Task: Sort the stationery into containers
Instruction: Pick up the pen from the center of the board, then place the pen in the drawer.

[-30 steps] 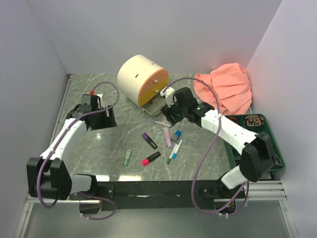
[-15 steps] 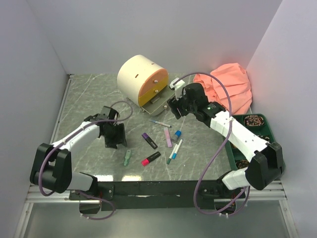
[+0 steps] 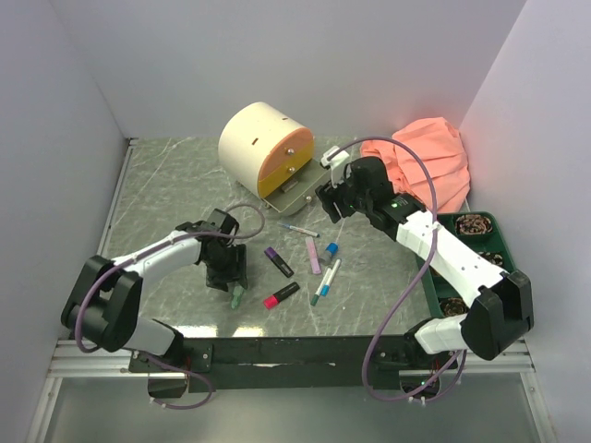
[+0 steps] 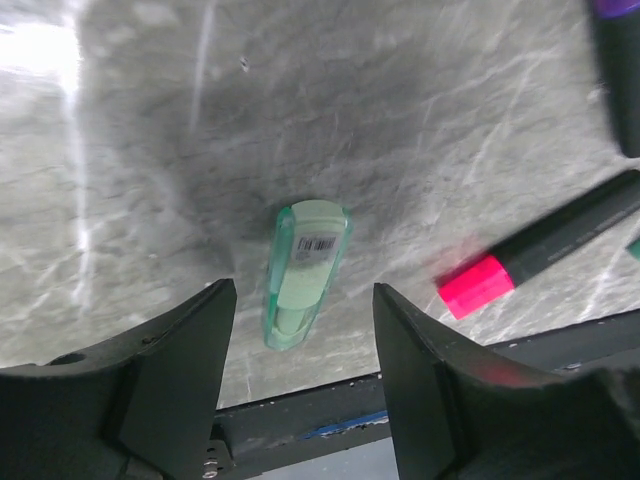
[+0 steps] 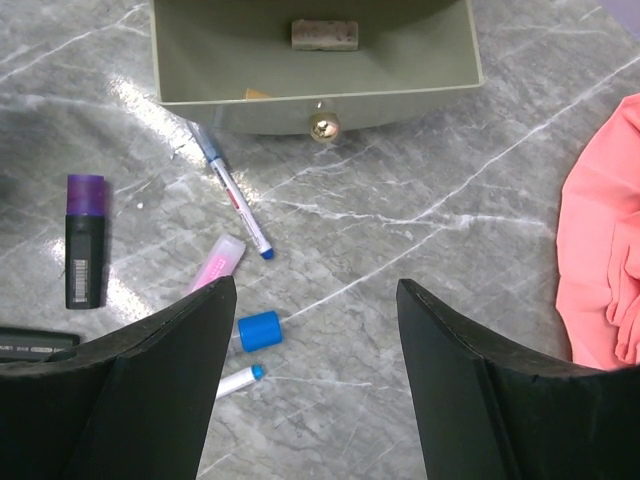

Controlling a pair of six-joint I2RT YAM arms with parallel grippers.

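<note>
The cream drum cabinet [image 3: 254,138] has an orange drawer front [image 3: 283,166], and its lowest drawer [image 3: 297,194] is pulled out. In the right wrist view that drawer [image 5: 200,70] holds a tan eraser [image 5: 324,34]. My left gripper [image 3: 229,275] is open, hanging just above the small green piece [image 4: 305,272], which lies on the table between the fingers. My right gripper [image 3: 334,197] is open and empty above the table in front of the drawer. Loose items are a pink-black highlighter [image 3: 282,295], a purple highlighter [image 3: 278,261], a lilac marker [image 3: 313,255], a blue cap [image 5: 259,330] and thin white pens [image 5: 232,195].
A peach cloth [image 3: 420,166] lies at the back right. A dark green compartment tray [image 3: 503,242] stands along the right wall. The black frame rail [image 3: 305,351] runs along the near edge, close under my left gripper.
My left gripper has swung right and toward the near edge, ending over the green piece. My right gripper has risen a little, staying in front of the open drawer.
</note>
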